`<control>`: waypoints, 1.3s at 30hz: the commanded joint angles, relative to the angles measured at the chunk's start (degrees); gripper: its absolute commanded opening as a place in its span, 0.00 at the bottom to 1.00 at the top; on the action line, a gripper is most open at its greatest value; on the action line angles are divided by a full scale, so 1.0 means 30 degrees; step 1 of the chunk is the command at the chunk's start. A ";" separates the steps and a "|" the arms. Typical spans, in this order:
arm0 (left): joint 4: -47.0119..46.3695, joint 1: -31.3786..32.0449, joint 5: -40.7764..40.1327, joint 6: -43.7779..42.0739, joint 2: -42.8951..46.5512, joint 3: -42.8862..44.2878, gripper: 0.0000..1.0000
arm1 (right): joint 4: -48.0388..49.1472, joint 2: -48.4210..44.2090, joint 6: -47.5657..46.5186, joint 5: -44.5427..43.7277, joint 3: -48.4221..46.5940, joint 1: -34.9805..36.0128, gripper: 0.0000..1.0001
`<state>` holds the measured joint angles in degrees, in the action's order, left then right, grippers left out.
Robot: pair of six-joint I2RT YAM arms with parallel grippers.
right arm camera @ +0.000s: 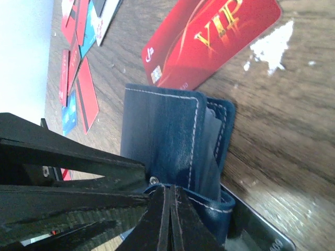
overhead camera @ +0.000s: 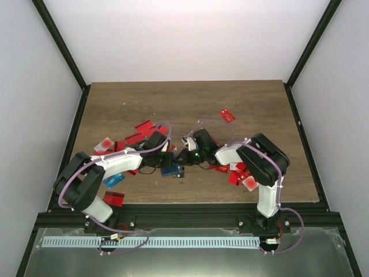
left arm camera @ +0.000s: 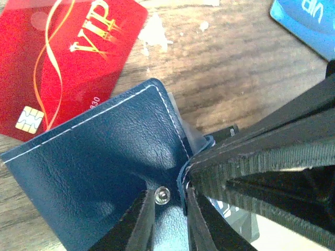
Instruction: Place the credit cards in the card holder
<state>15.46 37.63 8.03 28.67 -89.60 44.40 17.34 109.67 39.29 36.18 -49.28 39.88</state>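
Observation:
The navy card holder (left arm camera: 99, 172) lies on the wood between both grippers, its stitched flap (right arm camera: 157, 130) partly lifted. A pale, clear card edge (right arm camera: 209, 141) shows in its pocket. My left gripper (left arm camera: 166, 196) stands over the holder's metal snap, its jaws a little apart, with the flap's rim beside the right finger. From the other side, my right gripper (right arm camera: 170, 189) is shut on the flap's rim. A red VIP credit card (left arm camera: 68, 57) lies partly under the holder. In the top view both grippers (overhead camera: 180, 156) meet at the table's middle and cover most of the holder.
Red cards (overhead camera: 236, 176) lie scattered at the left (overhead camera: 144, 128), the far right (overhead camera: 226, 115) and by the right arm. A blue card (left arm camera: 306, 23) lies close to the holder. Clear cards with a red dot (overhead camera: 105, 144) (overhead camera: 249, 183) flank the arms. A black frame rail (overhead camera: 173, 216) borders the near edge.

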 commanded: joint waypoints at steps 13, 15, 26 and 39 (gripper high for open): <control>0.4217 0.0114 -0.1914 0.0640 0.3864 0.0903 0.34 | -0.3232 -0.0691 -0.0841 0.0130 -0.0139 0.0270 0.01; 0.4095 0.0114 -0.2070 0.0783 0.4172 0.0593 0.34 | -0.3095 -0.0483 -0.0746 0.0148 -0.0468 0.0286 0.01; 0.2562 0.0114 -0.3113 0.1256 0.2830 -0.1658 0.23 | -0.1820 0.0905 0.0236 0.0853 -0.1850 0.0449 0.01; 0.0841 0.0113 -0.1599 0.0978 0.1803 -0.2119 0.16 | -0.5453 -0.2750 -0.2715 -0.2432 -0.1451 0.0993 0.22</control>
<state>20.62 37.91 0.27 32.14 -83.31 39.48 7.53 107.00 36.58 35.51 -53.52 41.15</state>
